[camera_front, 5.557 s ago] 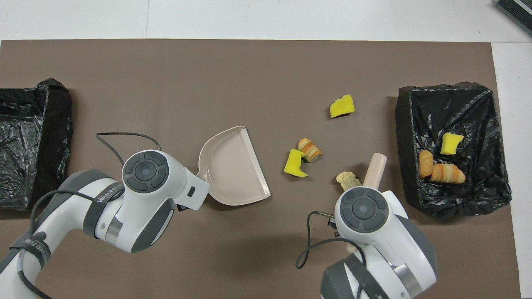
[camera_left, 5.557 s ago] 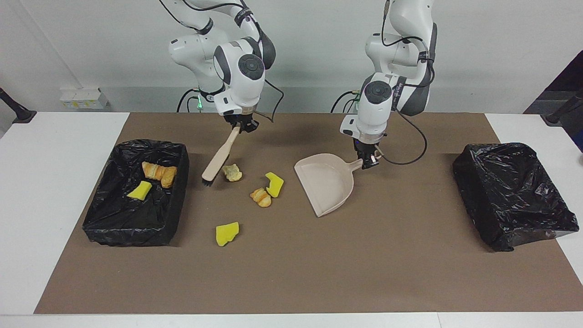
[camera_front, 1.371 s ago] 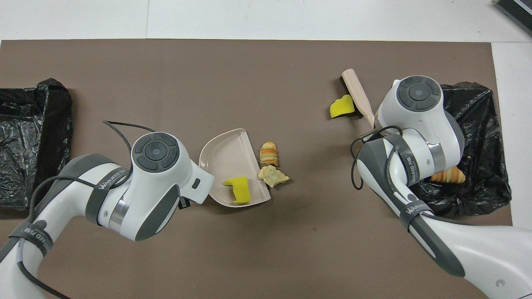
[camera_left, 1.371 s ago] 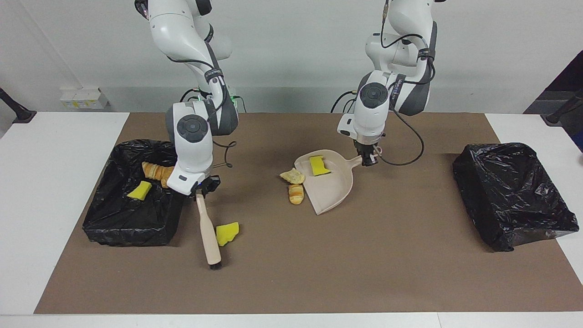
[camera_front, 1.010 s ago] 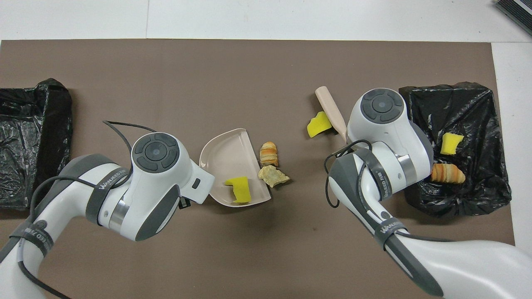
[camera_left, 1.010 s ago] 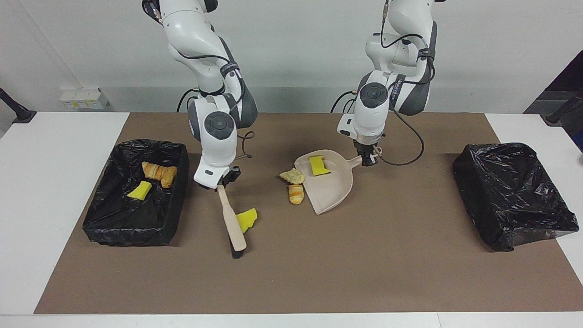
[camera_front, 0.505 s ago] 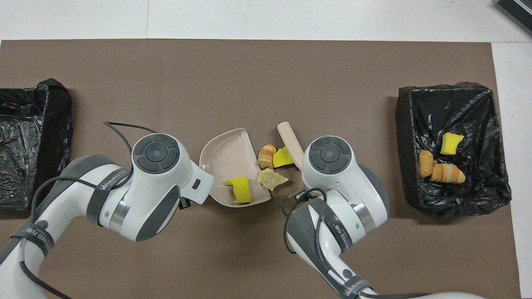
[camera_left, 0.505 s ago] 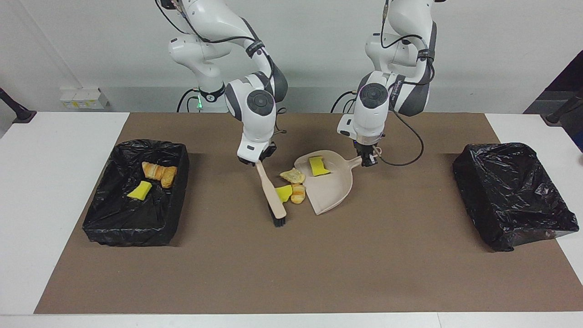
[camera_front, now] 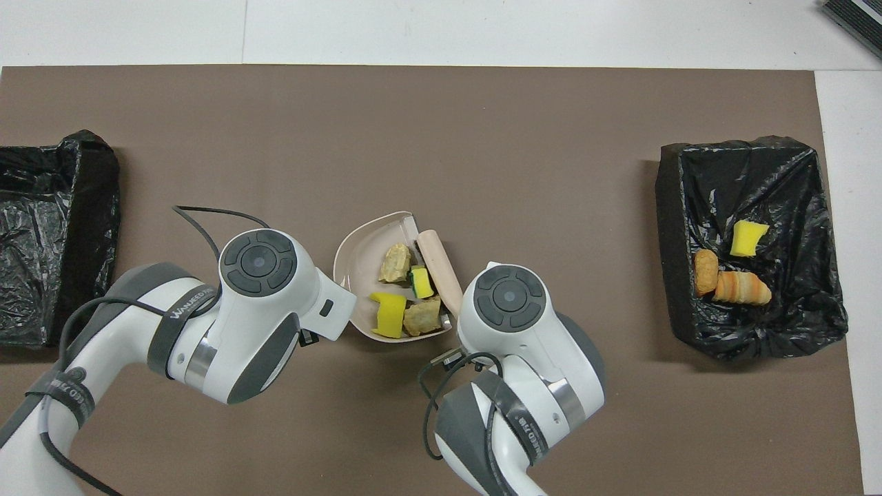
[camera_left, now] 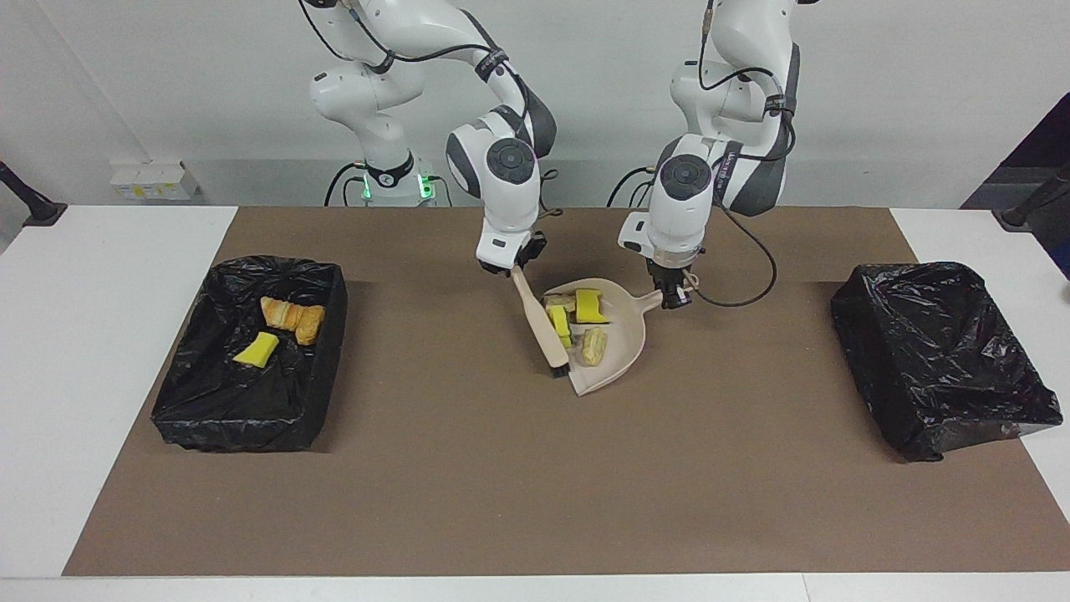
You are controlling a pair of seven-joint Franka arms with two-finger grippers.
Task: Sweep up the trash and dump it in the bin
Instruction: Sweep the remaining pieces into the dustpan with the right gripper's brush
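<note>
The beige dustpan (camera_left: 627, 334) (camera_front: 364, 249) lies flat mid-table, and my left gripper (camera_left: 673, 294) is shut on its handle. My right gripper (camera_left: 512, 267) is shut on the beige brush (camera_left: 542, 326) (camera_front: 441, 267), whose bristles rest at the pan's open lip. Trash lies in the pan: two yellow sponge chunks (camera_left: 590, 305) (camera_front: 388, 314) and two brown bread pieces (camera_left: 595, 344) (camera_front: 395, 263). The black-lined bin (camera_left: 242, 422) (camera_front: 670, 227) at the right arm's end holds two bread pieces (camera_left: 292, 316) (camera_front: 741, 288) and a yellow sponge chunk (camera_left: 257, 349) (camera_front: 747, 237).
A second black-lined bin (camera_left: 940, 355) (camera_front: 48, 234) stands at the left arm's end of the brown mat. White table border surrounds the mat. In the overhead view both wrists hide their grippers.
My right arm swept the brush from beside its bin across to the dustpan, pushing two yellow chunks and two bread pieces into the pan. The left gripper and dustpan stayed put.
</note>
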